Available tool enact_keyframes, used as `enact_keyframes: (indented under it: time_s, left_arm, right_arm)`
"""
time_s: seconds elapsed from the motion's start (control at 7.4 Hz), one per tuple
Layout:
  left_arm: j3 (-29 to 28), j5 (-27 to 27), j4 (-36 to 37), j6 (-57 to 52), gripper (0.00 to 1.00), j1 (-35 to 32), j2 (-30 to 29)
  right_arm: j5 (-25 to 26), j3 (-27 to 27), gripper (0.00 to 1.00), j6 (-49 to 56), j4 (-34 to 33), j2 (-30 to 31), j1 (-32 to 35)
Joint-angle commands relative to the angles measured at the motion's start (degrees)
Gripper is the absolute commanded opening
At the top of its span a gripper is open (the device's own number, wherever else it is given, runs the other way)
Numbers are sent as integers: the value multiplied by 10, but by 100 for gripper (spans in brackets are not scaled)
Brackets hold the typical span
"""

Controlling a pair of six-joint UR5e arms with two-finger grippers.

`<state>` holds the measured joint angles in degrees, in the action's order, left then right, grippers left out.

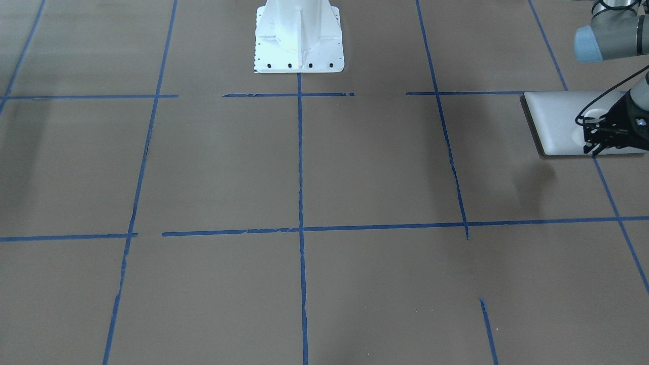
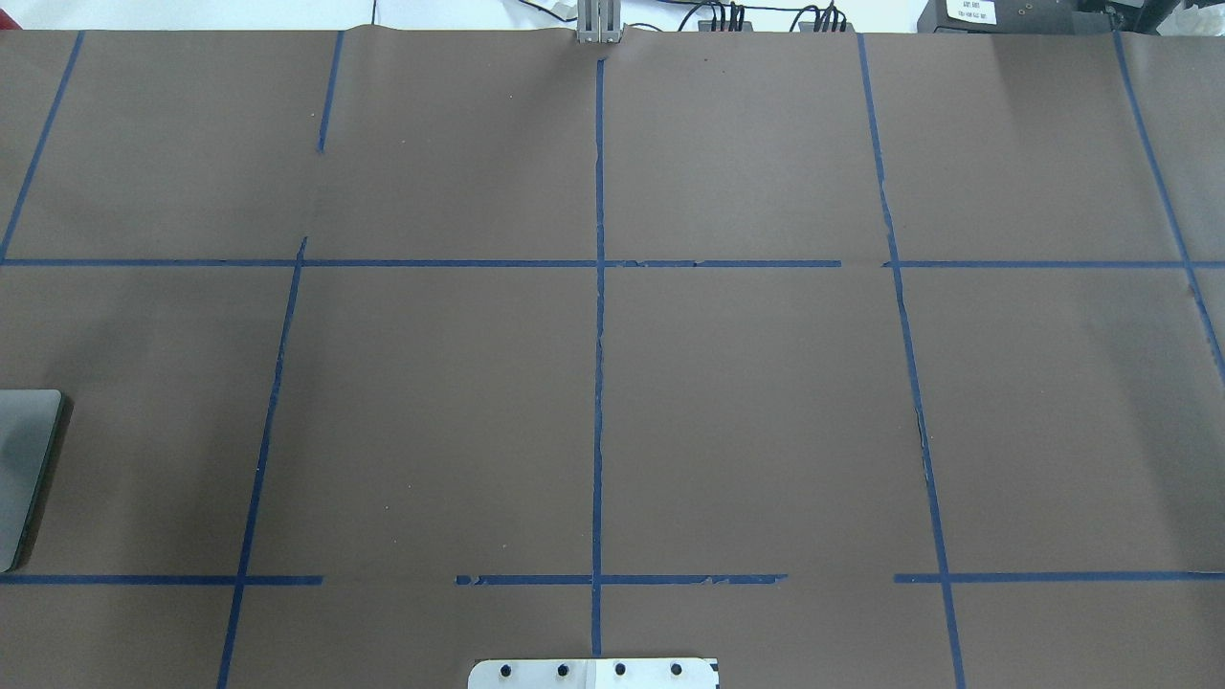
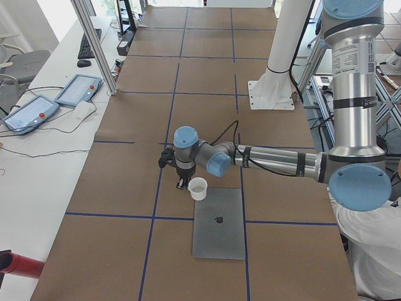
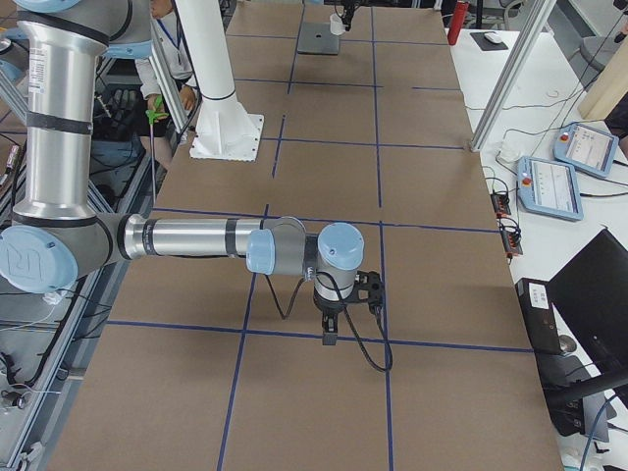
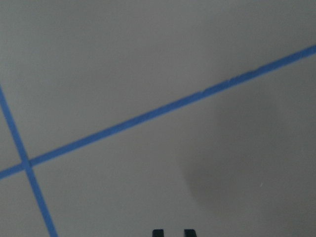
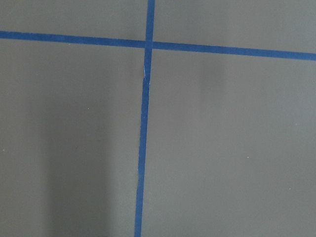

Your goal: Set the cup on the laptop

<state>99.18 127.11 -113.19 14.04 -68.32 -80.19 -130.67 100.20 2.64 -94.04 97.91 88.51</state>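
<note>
Left gripper (image 3: 182,184) right beside the cup (image 3: 198,187), at a corner of the laptop (image 3: 219,235); whether it grips is unclear.

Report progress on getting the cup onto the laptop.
So far: the cup is at one corner of the laptop. In hand: the left gripper is right beside it; whether it grips, or the cup rests, is unclear. Left: any carrying and lowering still needed, then release and retreat. The right gripper hangs far off.

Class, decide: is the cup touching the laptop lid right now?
Cannot tell. In the exterior left view the cup overlaps the far corner of the laptop; no view shows contact or a gap plainly.
</note>
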Motion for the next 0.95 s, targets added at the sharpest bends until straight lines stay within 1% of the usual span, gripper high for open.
enact_keyframes:
  time_s: [0.0,0.14,0.27,0.41,0.54,0.68,0.81]
  left_arm:
    - [-40,4,-139,142,0,-10,67]
    - [-95,1,-270,202,0,-9,85]
    - [-112,-22,-313,238,0,-6,86]
    - [-117,-49,-313,239,0,-5,86]
    - [-122,-52,-312,239,0,-5,86]
    - [-129,-51,-313,239,10,-2,86]
    - [-129,-47,-312,242,10,-2,86]
  right_arm:
    - [1,0,100,0,1,0,0]
    - [0,0,100,0,1,0,0]
    - [0,0,100,0,0,0,0]
    - [0,0,100,0,1,0,0]
    - [1,0,100,0,0,0,0]
    - [0,0,100,0,0,0,0]
    - [0,0,100,0,0,0,0]
